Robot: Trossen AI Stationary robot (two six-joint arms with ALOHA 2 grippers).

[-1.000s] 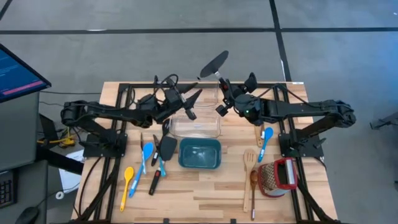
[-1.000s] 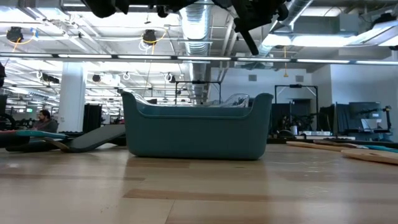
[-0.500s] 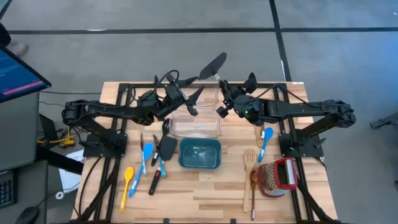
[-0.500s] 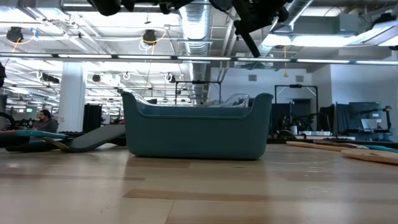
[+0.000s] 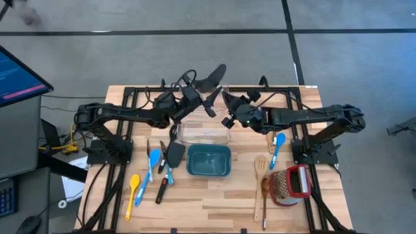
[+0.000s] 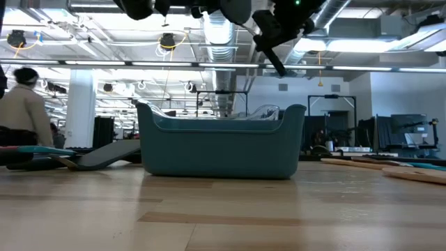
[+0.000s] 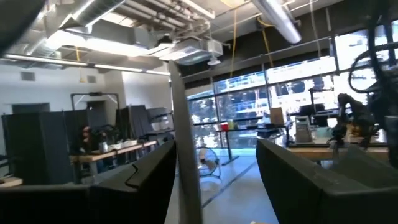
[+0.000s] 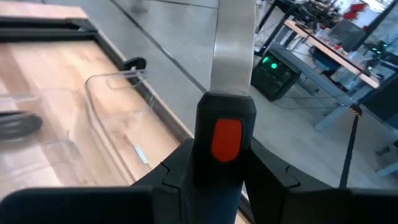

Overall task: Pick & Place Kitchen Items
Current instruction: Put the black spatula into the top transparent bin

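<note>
above the clear dish [image 5: 203, 132] at the table's far middle, the right gripper [image 5: 227, 109] clamps a black spatula [image 5: 209, 79] by its handle. the left gripper [image 5: 207, 102], fingers spread, reaches for it: a handover, i judge. next, left must close.
</note>
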